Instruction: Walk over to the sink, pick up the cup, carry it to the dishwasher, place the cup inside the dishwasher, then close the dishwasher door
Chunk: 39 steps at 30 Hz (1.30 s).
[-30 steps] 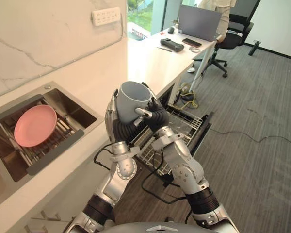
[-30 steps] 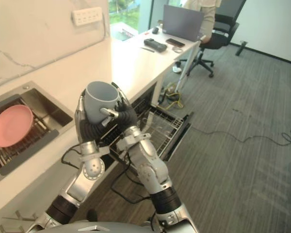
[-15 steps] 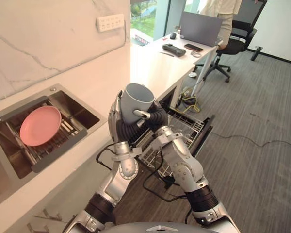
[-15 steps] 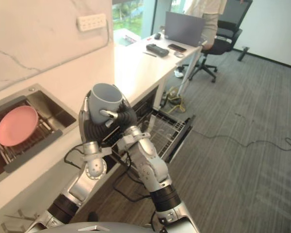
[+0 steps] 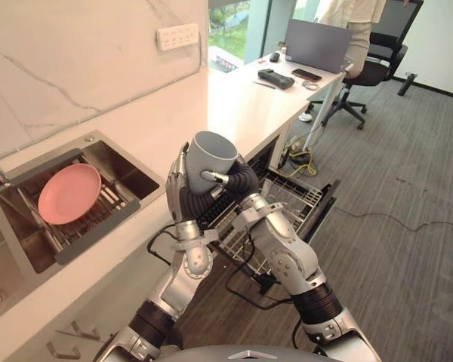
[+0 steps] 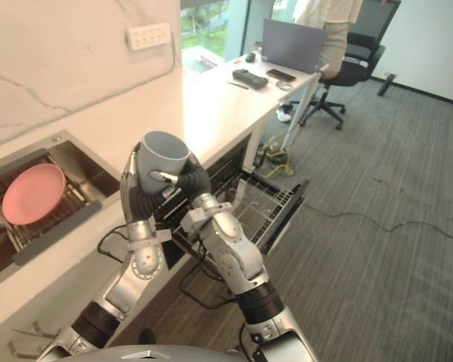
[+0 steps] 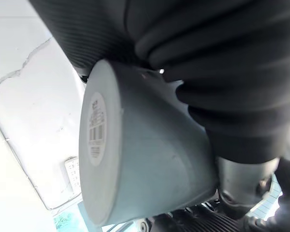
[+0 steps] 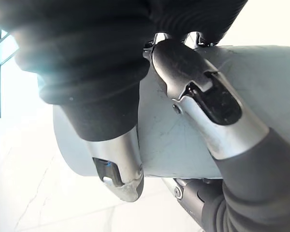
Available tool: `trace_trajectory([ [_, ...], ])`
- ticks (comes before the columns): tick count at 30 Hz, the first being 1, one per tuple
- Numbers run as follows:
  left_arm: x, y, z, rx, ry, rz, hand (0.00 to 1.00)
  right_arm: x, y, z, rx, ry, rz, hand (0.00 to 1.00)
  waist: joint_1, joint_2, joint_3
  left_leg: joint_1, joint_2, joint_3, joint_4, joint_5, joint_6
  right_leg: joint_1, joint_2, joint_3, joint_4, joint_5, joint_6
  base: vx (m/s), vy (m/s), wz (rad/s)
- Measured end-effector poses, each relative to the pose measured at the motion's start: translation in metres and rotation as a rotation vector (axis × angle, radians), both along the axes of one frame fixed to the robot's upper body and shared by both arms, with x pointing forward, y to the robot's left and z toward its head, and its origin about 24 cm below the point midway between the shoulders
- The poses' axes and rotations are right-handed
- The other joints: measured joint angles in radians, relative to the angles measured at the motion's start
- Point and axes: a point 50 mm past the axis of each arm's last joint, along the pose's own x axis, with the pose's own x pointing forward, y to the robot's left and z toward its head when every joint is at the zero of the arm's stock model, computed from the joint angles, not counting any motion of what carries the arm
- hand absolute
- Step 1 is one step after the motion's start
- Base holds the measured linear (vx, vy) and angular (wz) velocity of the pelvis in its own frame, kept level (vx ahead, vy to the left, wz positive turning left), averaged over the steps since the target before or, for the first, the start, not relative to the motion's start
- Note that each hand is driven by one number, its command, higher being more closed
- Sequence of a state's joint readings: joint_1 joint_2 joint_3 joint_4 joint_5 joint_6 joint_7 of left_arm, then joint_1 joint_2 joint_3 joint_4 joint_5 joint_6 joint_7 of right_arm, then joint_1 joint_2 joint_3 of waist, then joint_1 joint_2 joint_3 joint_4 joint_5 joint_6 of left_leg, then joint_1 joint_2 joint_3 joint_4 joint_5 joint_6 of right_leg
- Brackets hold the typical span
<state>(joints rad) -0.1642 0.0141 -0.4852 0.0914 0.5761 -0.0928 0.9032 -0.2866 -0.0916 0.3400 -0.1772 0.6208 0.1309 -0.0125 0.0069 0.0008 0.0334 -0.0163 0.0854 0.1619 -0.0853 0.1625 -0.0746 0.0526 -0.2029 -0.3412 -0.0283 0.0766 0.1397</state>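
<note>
A grey-blue cup [image 5: 211, 154] is held upright at chest height, above the counter's edge. My left hand [image 5: 181, 183] clasps its left side and my right hand [image 5: 239, 181] wraps its right side. In the right wrist view, silver fingers [image 8: 198, 96] curl over the cup's wall [image 8: 159, 140]. The left wrist view has the cup's base with a label [image 7: 94, 128]. The dishwasher's wire rack [image 5: 291, 197] is pulled out under the counter, just right of and below the hands, and its door [image 5: 326, 202] hangs open.
The steel sink [image 5: 132, 179] lies to the left, with a pink plate [image 5: 69, 193] on its rack. The white counter [image 5: 234, 105] runs back to a desk with a laptop [image 5: 317, 45]. A person stands there beside an empty office chair [image 5: 374, 68]. Grey carpet spreads to the right.
The whole picture has shifted a little, so the camera has moved. The left hand keeps the same hold on the cup, while the right hand is tightening its grip.
</note>
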Motion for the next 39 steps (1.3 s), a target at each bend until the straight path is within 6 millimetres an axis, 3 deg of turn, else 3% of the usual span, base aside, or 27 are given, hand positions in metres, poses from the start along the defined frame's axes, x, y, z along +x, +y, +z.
trace_trajectory([
  [17,0.0,0.001,0.003,0.068,-0.042,-0.002,1.0,0.0,-0.001,0.003,0.078,0.016,0.014,1.0,0.009,0.008,-0.005,-0.002,-0.001,-0.01,0.0,-0.002,-0.005,0.002,0.0,-0.004,-0.002,0.0,0.002,0.0,0.0,0.0],
  [18,0.0,0.001,0.004,0.075,-0.05,-0.001,0.0,0.0,-0.001,0.004,0.086,0.013,0.017,1.0,0.01,0.008,-0.005,-0.002,-0.001,-0.01,0.0,-0.002,-0.005,0.003,0.0,-0.004,-0.002,0.0,0.002,0.0,0.0,0.0],
  [32,-0.012,-0.002,0.018,0.189,-0.242,0.043,0.0,0.002,-0.001,0.026,0.219,-0.07,0.045,1.0,0.017,0.022,-0.009,-0.008,-0.003,-0.024,0.0,-0.001,-0.007,0.007,0.0,-0.018,-0.006,0.0,0.002,0.0,-0.003,0.03],
  [39,-0.007,0.02,0.038,0.201,-0.389,0.235,0.0,0.001,0.013,0.045,0.298,-0.131,0.076,1.0,0.012,0.038,-0.014,-0.007,-0.003,-0.029,0.0,0.0,-0.007,0.015,0.001,-0.026,-0.012,-0.003,0.006,0.0,-0.003,0.01],
])
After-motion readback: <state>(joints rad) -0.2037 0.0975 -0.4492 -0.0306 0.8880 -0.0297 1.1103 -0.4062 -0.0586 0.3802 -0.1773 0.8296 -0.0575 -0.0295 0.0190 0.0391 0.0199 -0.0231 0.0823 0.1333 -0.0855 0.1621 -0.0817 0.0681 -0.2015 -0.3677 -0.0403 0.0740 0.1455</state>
